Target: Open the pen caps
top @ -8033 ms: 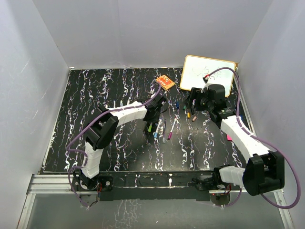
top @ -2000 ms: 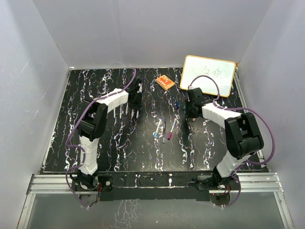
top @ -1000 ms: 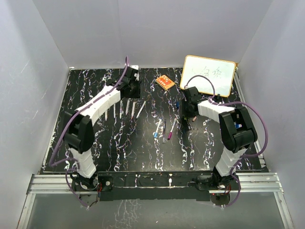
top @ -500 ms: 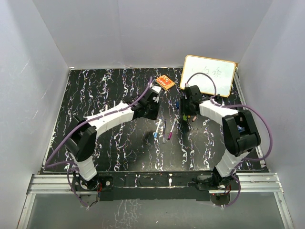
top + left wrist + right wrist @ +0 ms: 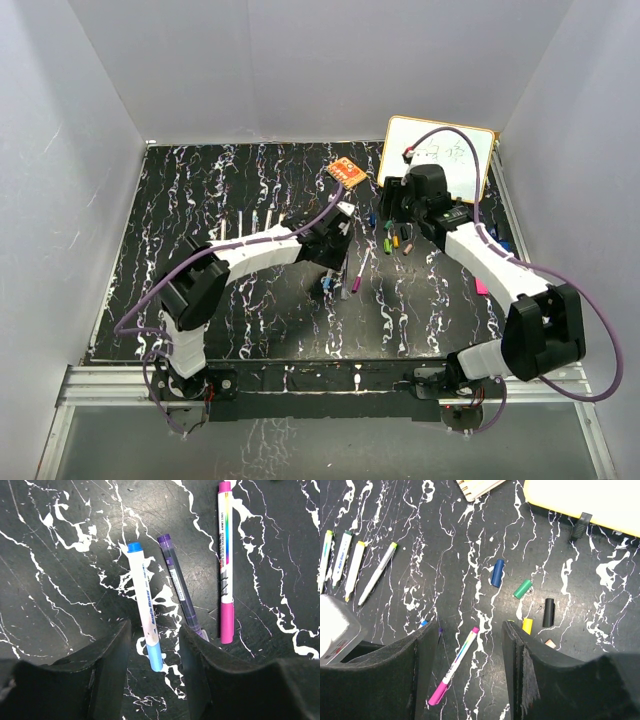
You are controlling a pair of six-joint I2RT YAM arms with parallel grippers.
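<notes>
Three capped markers lie side by side on the black, white-veined tabletop (image 5: 60, 580) beneath the left gripper (image 5: 152, 672). They are a white-barrelled marker (image 5: 146, 595) with a light blue plastic cap (image 5: 155, 656), a dark purple marker (image 5: 177, 587), and a rainbow-printed white marker (image 5: 225, 545) with a pink cap (image 5: 226, 622). The left gripper's jaws stand wide apart with nothing clamped. The light blue plastic cap lies in the gap between them, and the dark purple marker's near end runs in beside the inner edge of one black finger (image 5: 195, 665). Whether the fingers touch the tabletop cannot be told.

The right gripper (image 5: 470, 645) hangs well above the tabletop, its jaws likewise spread and empty, with the rainbow-printed white marker on the surface below the gap. Beyond it, six loose caps lie off any barrel: a dark blue cap (image 5: 496, 573), a green cap (image 5: 523, 588), a bright green cap, a black cap (image 5: 548, 612), a yellow cap (image 5: 527, 625) and a pale orange cap (image 5: 549, 642), the last partly hidden by a finger. All six lie near one another, between that marker and a yellow-rimmed whiteboard (image 5: 580, 500). Off to the left, uncapped white markers (image 5: 355, 562) lie in a row, thin ends uncovered. An orange spiral-bound notebook (image 5: 348, 172) sits near the whiteboard's left edge.
</notes>
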